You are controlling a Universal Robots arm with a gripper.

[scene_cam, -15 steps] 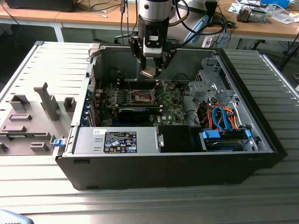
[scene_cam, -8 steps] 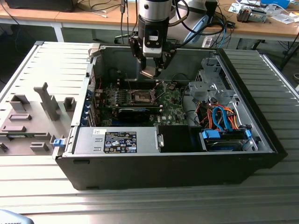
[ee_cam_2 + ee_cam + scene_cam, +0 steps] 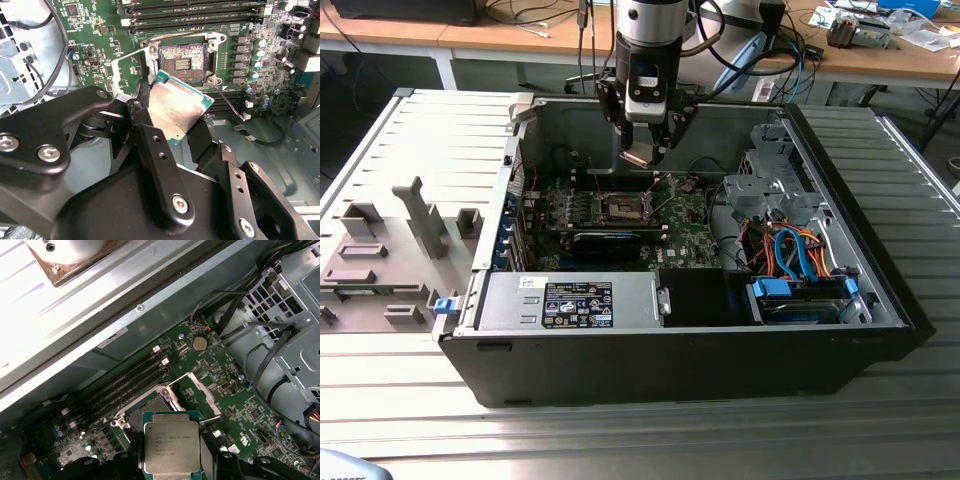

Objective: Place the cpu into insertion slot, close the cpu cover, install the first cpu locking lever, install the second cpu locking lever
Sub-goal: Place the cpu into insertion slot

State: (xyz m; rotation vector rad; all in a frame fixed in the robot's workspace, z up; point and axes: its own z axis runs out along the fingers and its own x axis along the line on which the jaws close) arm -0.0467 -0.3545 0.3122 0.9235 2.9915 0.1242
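A: Exterior view first. Where's the chip?
B: The gripper (image 3: 645,150) hangs inside the open computer case (image 3: 880,290), pinching the cpu (image 3: 638,156). The insertion slot (image 3: 620,207) lies at about seven o'clock from it, apart.
A: Second wrist view?
B: Its fingers (image 3: 150,145) clamp two opposite edges. The chip hangs tilted above the board, not touching the socket.
A: First wrist view?
B: The cpu cover (image 3: 206,396) looks swung open, though I can't be sure, and the socket is bare.
A: So it's step one, placing?
B: I'd say so, with nothing finished. Seating calls for levelling the chip and squaring it to the socket
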